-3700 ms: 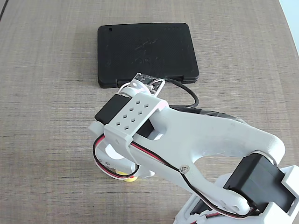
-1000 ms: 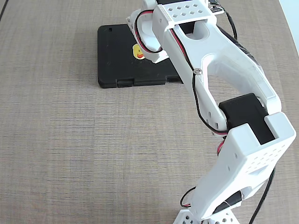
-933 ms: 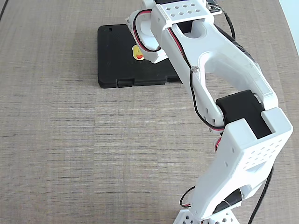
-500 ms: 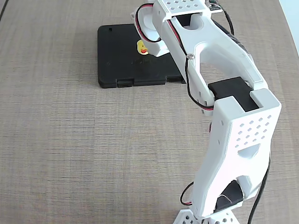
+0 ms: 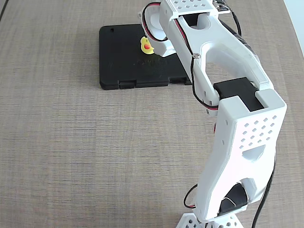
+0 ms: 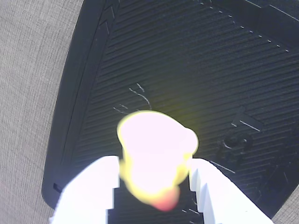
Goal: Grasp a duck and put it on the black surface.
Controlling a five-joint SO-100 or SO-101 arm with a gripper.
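Note:
The tiny yellow duck [image 5: 147, 46] with its orange-red beak is over the black surface [image 5: 123, 61], a flat matte slab at the top middle of the fixed view. My gripper [image 6: 153, 184] is shut on the duck [image 6: 156, 154], one white finger [image 6: 93, 186] on each side of it. In the wrist view the duck is overexposed and glows nearly white, with the ribbed black surface [image 6: 196, 70] right below it. Whether the duck touches the slab cannot be told. In the fixed view the gripper [image 5: 153, 46] is mostly hidden under the white arm.
The slab lies on a beige woven tabletop [image 5: 71, 142]. The arm's white links [image 5: 237, 123] reach from the base at the lower right up to the slab. A pale strip [image 5: 297, 14] shows at the top right corner.

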